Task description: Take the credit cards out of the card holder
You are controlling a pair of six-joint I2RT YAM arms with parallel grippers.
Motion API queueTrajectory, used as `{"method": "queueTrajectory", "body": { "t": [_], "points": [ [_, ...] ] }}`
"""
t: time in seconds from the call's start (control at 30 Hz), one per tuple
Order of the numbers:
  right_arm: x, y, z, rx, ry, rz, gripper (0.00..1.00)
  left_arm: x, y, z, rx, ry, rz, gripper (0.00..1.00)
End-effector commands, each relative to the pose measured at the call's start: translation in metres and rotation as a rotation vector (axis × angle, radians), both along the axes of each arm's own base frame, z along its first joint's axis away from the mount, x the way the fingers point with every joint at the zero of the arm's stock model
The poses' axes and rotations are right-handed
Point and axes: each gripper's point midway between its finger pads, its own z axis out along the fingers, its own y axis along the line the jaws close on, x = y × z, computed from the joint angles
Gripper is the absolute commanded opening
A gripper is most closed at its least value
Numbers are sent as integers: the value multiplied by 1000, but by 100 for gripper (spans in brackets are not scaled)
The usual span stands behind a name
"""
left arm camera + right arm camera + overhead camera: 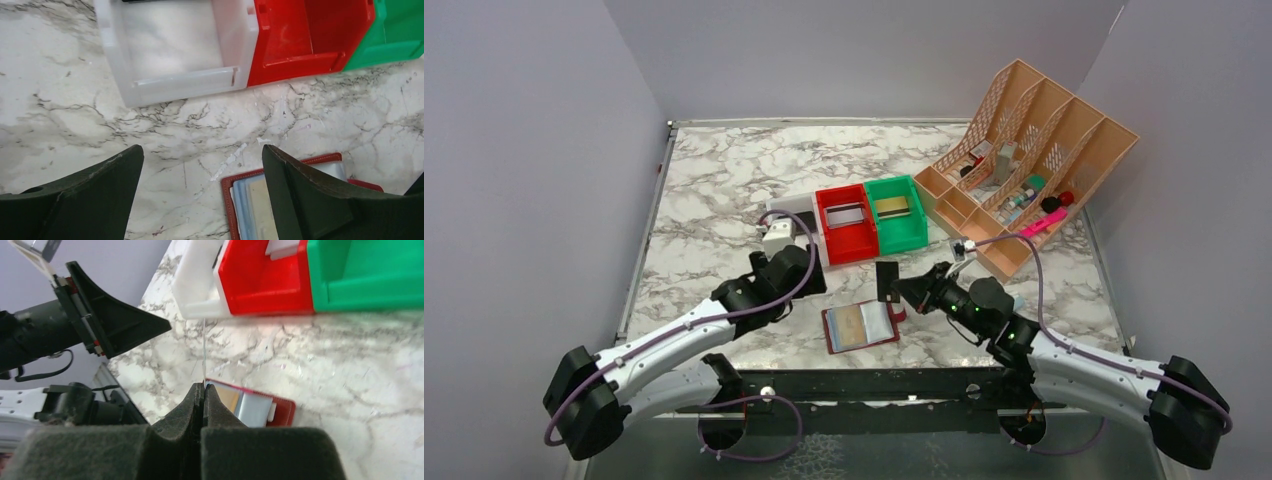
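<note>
Left arm reaches forward from the near-left, low over the marble table (714, 190), wrist just short of the bins. Left gripper (200, 150) has its fingers (112, 187) spread wide with nothing between them, only bare marble; the card holder's corner sits just beside the right-hand finger. Right arm comes in from the near-right, elbow low, wrist angled towards the table centre. Right gripper (204, 386) is pressed together on the lower edge of a black card (887, 280), which stands upright and clear of the table, between the bins and the holder; the right wrist view shows it edge-on as a thin line. Card holder (861, 326) lies open and flat near the front edge, between the two grippers, dark-red border, light-blue pockets up; a tan patch shows in one pocket and I can't tell if it is a card. Count: four cards visible: the black card in the grip, another black card in the white bin, a grey card (844, 213) in the red bin (848, 243), and a gold card (891, 206) in the green bin (904, 235). Three bins touch in a row: white bin (175, 50), red, green; a black card shows in the visible part of the white one. One holder. One tan slotted organizer (1064, 140) sits back-right.
</note>
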Motion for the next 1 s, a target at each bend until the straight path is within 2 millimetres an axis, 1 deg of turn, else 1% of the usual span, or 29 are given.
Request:
{"method": "queueTrajectory", "body": {
  "t": [0.0, 0.03, 0.13, 0.17, 0.3, 0.33, 0.4, 0.47, 0.53, 0.57, 0.63, 0.7, 0.8, 0.9, 0.97],
  "points": [
    [29, -4, 38, -93, -223, -72, 1, 7, 33, 23, 38, -97, 121, 94],
    [33, -2, 45, -102, -260, -72, 1, 7, 36, 25, 46, -106, 128, 98],
    [45, 9, 65, -162, -391, -51, 1, 7, 42, 32, 47, -112, 162, 99],
    [48, 14, 70, -186, -429, -38, 1, 8, 44, 38, 51, -117, 173, 99],
    [69, 33, 86, -278, -547, -19, 1, 17, 63, 54, 115, -141, 266, 99],
    [74, 39, 83, -303, -564, -8, 1, 21, 69, 55, 116, -144, 298, 99],
    [81, 51, 87, -328, -618, 12, 1, 31, 77, 59, 91, -133, 336, 99],
    [88, 64, 88, -355, -661, 41, 1, 42, 76, 61, 76, -104, 295, 99],
    [95, 79, 84, -379, -678, 81, 1, 47, 72, 62, 99, -60, 235, 99],
    [98, 86, 82, -387, -688, 98, 1, 48, 74, 64, 120, -48, 232, 99],
    [105, 101, 79, -396, -706, 128, 1, 53, 87, 68, 158, -43, 257, 99],
    [111, 116, 76, -406, -725, 163, 1, 57, 106, 68, 169, -30, 285, 99],
    [120, 137, 78, -405, -752, 206, 1, 62, 132, 58, 150, 11, 316, 99],
    [127, 155, 73, -426, -786, 254, 1, 62, 156, 45, 101, 48, 374, 99],
    [132, 163, 68, -451, -807, 276, 1, 61, 166, 46, 91, 43, 412, 99]
  ]
}}
